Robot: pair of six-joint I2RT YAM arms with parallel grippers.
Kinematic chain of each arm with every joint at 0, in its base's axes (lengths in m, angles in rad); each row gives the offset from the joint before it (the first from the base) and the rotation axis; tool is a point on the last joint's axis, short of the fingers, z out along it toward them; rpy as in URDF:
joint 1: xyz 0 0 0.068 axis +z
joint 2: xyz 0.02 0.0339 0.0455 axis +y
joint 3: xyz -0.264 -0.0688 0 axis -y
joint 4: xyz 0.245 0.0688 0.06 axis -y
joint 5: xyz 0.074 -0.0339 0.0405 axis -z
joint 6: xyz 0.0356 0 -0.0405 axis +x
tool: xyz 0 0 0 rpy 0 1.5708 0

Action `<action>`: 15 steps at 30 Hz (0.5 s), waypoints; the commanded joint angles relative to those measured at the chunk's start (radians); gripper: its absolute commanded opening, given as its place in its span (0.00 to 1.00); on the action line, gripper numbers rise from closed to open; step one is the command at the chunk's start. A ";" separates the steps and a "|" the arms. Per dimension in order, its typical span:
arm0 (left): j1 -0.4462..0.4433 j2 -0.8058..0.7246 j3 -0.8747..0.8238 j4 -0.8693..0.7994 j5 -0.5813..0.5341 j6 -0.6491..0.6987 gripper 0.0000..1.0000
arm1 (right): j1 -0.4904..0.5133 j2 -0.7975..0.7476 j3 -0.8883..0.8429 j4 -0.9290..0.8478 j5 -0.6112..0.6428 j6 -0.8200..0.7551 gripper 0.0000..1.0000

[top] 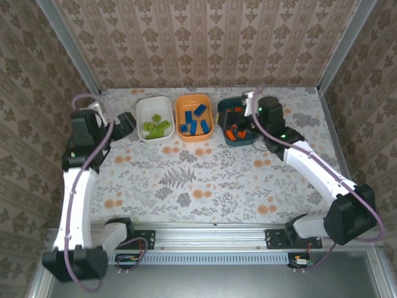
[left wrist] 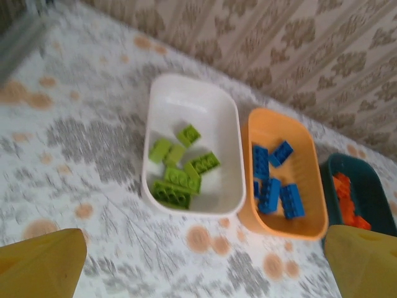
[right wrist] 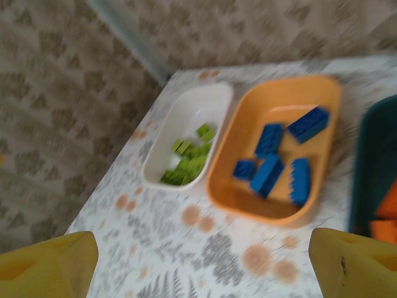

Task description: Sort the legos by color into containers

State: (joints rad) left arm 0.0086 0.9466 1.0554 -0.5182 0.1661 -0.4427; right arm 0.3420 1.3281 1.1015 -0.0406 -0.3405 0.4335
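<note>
Three bowls stand in a row at the back. Lime green legos (top: 155,127) (left wrist: 180,174) lie in the white bowl (top: 144,105) (left wrist: 186,93). The orange bowl (top: 186,99) (right wrist: 279,93) contains blue legos (top: 193,124) (right wrist: 279,161). Orange legos (top: 232,131) (left wrist: 348,198) sit in the dark teal bowl (top: 231,103) (left wrist: 366,174). My left gripper (top: 124,124) (left wrist: 201,273) hovers just left of the white bowl, open and empty. My right gripper (top: 239,119) (right wrist: 201,267) hangs over the teal bowl, open, with nothing between its yellow fingers (right wrist: 46,264).
The bowls rest on a floral tablecloth (top: 198,180) with patterned walls close behind and on both sides. A metal rail (top: 211,236) with the arm bases runs along the near edge.
</note>
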 commanded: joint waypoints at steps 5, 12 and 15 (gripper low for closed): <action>-0.021 -0.166 -0.249 0.335 -0.255 0.119 1.00 | -0.232 -0.116 0.037 -0.049 -0.003 -0.091 0.89; -0.020 -0.166 -0.270 0.269 -0.268 0.232 1.00 | -0.376 -0.170 -0.043 -0.161 0.333 -0.302 0.91; -0.019 -0.189 -0.304 0.274 -0.278 0.249 1.00 | -0.437 -0.177 -0.146 -0.112 0.361 -0.284 0.92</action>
State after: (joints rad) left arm -0.0120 0.7845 0.7860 -0.2653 -0.0776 -0.2554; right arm -0.0528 1.1538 1.0466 -0.1219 -0.1017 0.1986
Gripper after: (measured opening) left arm 0.997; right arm 0.917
